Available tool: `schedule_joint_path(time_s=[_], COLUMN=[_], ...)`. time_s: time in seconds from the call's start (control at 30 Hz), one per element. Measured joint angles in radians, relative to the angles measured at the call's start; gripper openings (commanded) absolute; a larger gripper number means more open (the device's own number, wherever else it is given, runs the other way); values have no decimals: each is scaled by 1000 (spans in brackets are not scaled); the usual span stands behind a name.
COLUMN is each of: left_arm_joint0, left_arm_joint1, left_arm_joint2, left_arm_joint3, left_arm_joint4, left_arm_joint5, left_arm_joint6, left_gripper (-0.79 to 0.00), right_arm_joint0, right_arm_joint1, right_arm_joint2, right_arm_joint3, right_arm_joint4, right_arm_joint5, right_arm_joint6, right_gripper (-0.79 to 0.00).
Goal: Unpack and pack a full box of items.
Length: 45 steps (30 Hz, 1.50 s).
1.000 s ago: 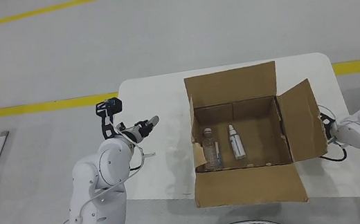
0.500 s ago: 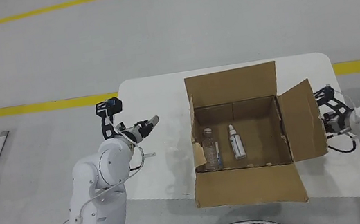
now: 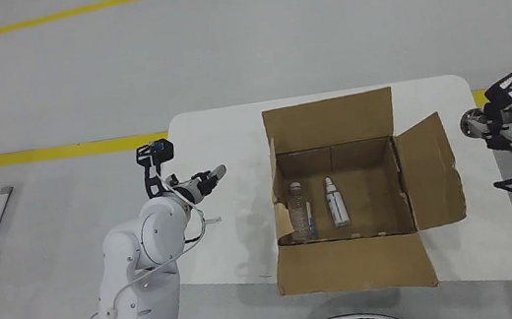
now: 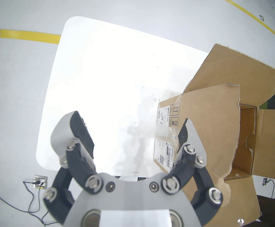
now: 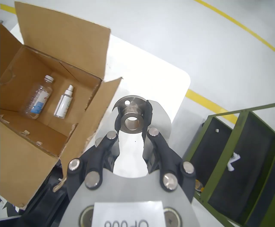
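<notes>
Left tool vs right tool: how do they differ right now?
1. The left tool is open; the right tool is shut.
2. The left tool holds nothing; the right tool grips a metal flanged bushing.
3. The left tool is over the table on one side of the box; the right tool is past the opposite flap, at the table's edge.
Shared: same build, black linkages on a silver base.

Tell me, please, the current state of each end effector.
Left end effector: open, holding nothing.
Right end effector: closed on a metal flanged sleeve.
</notes>
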Motion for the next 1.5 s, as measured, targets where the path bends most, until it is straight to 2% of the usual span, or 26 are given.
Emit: schedule_joint_path(time_s=[0.27, 0.43, 0.67, 0.9, 1.37, 1.5], left_arm_joint0=[0, 0, 0, 0, 0, 0], left_arm_joint1=[0, 0, 0, 0, 0, 0], left_arm_joint2=[0, 0, 0, 0, 0, 0], left_arm_joint3=[0, 0, 0, 0, 0, 0], left_arm_joint4=[0, 0, 0, 0, 0, 0], left_arm_joint5=[0, 0, 0, 0, 0, 0], left_arm_joint6=[0, 0, 0, 0, 0, 0], left_gripper=[0, 0, 0, 0, 0, 0], right_arm_joint0=[68, 141, 300, 451, 462, 439], right_arm_joint1=[1, -5, -32, -82, -88, -95], right_arm_joint2=[-169, -330, -586, -823, -842, -872], right_arm_joint3=[-38, 5, 174, 384, 408, 439], right_arm_joint4=[-31, -101, -212, -294, -291, -306], right_arm_joint5=[-14, -7, 40, 114, 123, 122], right_arm_joint6=[7, 20, 25, -3, -5, -57], right_gripper=[-785, -785, -785, -785, -785, -785])
